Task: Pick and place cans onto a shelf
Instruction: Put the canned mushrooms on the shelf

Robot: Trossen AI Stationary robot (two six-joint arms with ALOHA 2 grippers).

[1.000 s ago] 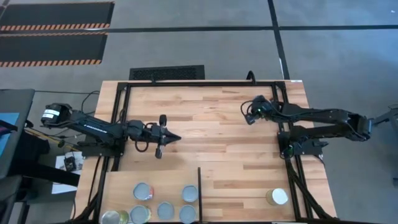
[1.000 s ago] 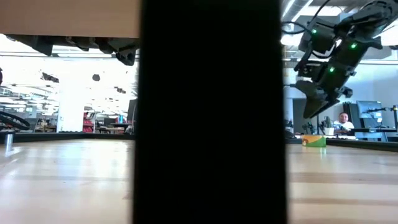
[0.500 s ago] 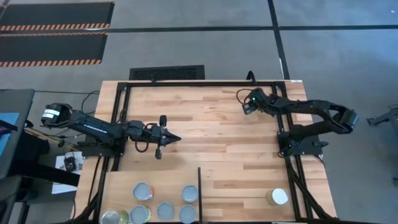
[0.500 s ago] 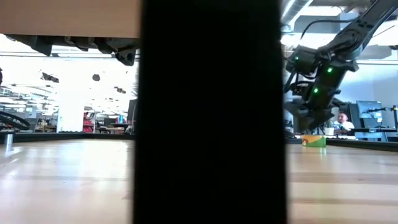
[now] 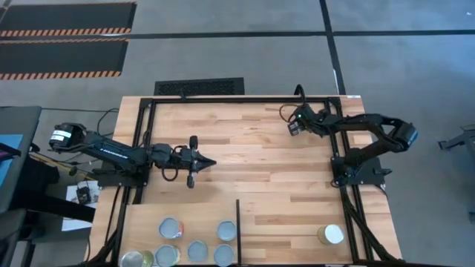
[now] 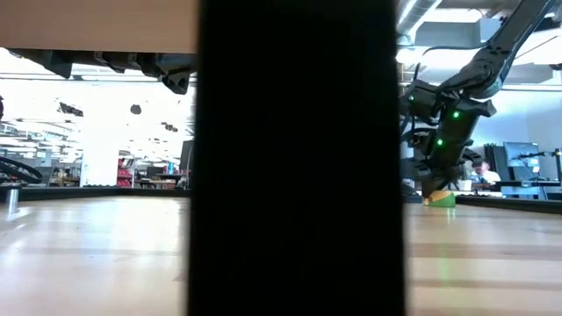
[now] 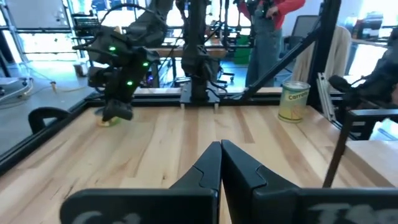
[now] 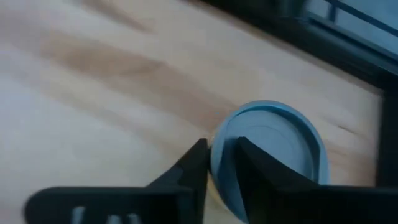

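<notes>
Pick step: right claw (image 8: 219, 163) down at can (image 8: 273, 158) near counter's far edge, fingers narrow beside rim, grasp unclear. Left claw (image 7: 220, 163) clenched, empty, idle. Next: secure can, carry to shelf (image 5: 141, 215).

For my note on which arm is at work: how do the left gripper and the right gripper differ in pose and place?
Pose: the left gripper lies level and shut, while the right gripper points down at the table.
Place: the left gripper is over the table's left middle with no can close by, while the right gripper is at the far edge, right at a can.
Both are dark two-finger grippers, and neither is over the shelf.
</notes>
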